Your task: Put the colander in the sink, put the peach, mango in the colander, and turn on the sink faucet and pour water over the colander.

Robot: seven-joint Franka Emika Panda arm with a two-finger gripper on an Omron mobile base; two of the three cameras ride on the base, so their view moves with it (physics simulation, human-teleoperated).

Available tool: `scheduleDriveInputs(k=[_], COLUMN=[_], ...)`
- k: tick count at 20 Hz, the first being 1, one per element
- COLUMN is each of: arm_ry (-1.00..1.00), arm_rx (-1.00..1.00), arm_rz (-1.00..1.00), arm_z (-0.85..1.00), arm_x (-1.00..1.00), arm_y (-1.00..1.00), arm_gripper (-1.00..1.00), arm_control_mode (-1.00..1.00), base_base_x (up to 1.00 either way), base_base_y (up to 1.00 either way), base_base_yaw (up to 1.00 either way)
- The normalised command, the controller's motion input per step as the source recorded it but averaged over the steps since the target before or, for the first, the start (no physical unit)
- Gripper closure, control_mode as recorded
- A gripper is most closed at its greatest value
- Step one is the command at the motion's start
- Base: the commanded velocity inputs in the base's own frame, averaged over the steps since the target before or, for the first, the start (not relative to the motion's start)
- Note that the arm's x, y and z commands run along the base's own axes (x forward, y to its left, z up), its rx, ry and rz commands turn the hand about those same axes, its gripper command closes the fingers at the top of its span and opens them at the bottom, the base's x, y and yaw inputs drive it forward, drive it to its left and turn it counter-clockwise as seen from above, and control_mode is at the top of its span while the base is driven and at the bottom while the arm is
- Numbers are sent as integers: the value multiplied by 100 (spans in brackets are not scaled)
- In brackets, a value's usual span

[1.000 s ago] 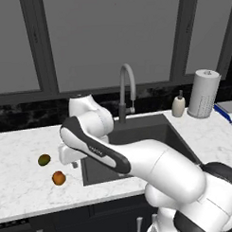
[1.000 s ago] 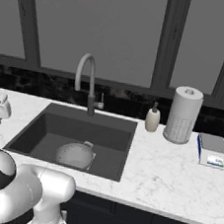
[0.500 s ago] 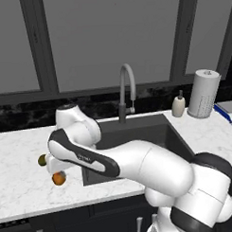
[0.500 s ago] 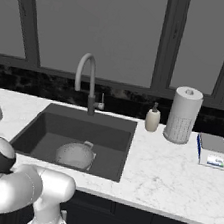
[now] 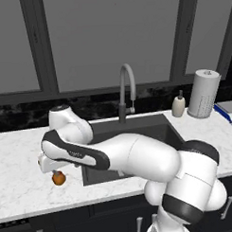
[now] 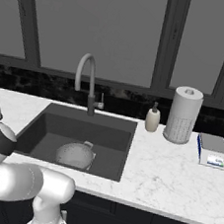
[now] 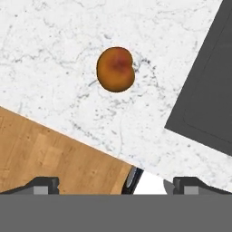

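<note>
The white arm has swung leftward over the last second, away from the sink edge and out across the white marbled bench (image 5: 21, 192). It now bends low over the bench's left stretch, where a second ago it stood higher and nearer the basin. The claw (image 7: 115, 183) hangs above the small round orange-red peach (image 7: 115, 69), its two dark tips spread wide apart with nothing between them: released and empty.

The peach itself has not moved. It sits on the bench just left of the large dark grey rectangular sink (image 6: 116, 134), near the front edge, and in the left base view it shows as an orange ball (image 5: 58, 177) directly under the hand. In the hand view it lies ahead of the tips and clear of them.

The round white-grey perforated colander (image 6: 75, 154) rests on the sink floor, so the first step reads as done. It holds no fruit.

The olive-green mango, visible beside the peach earlier, is now hidden behind the arm; its position cannot be confirmed.

The tall grey gooseneck faucet (image 6: 86, 81) stands behind the basin with no water running.

Judgement: the swing marks the start of the peach pickup. The claw appears set to descend and close on the fruit; being round, the peach may roll if nudged off-centre.
</note>
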Motion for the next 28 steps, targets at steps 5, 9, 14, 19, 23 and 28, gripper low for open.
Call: scheduleDriveInputs(k=[5,9,14,19,23,28], arm_ry=[0,0,0,0,-1,-1], arm_rx=[0,0,0,0,0,0], arm_rz=[0,0,0,0,0,0], arm_z=[-7,-22,-19,-24,-33,-34], arm_x=[42,36,31,23,5,0], arm_y=[13,20,20,9,0,0], arm_gripper=[-100,-100,-100,-100,-100,-100], arm_control_mode=[-100,-100,-100,-100,-100,-100], base_base_x=[0,0,0,0,0,0], base_base_y=[0,0,0,0,0,0], base_base_yaw=[0,0,0,0,0,0])
